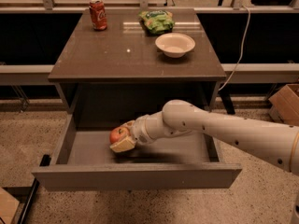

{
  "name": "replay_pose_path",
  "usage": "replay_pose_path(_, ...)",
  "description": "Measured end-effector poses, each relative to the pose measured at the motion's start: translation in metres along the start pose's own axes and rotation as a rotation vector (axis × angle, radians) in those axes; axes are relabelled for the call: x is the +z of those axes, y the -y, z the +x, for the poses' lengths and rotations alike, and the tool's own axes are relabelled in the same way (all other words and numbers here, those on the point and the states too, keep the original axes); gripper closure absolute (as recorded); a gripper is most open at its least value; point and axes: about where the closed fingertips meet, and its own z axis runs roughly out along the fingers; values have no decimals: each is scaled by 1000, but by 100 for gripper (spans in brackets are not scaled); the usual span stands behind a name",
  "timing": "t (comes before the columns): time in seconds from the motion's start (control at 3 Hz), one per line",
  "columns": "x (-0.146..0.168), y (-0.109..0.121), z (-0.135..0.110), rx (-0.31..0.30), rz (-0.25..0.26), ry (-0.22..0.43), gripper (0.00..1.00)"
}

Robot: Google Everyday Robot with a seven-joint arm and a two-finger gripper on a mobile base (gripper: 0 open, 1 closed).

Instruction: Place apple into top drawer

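The top drawer (140, 176) is pulled fully open below the table, its grey inside showing. My gripper (122, 136) reaches from the right into the drawer's left half, low over its floor. It is opening around the apple (117, 135), which is red with a yellowish patch and sits between the pale fingers (123, 145). I cannot tell whether the apple touches the drawer floor.
On the brown table top (107, 55) stand a red soda can (98, 14) at the back left, a green chip bag (158, 21) at the back middle and a white bowl (174, 44). A cardboard box (286, 101) stands at the right on the floor.
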Motion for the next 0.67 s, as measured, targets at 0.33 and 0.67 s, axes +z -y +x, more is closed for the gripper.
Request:
replay_pose_path(0.33, 1, -1, 0, -1, -3, 0, 11)
replay_pose_path(0.67, 3, -2, 0, -1, -6, 0, 0)
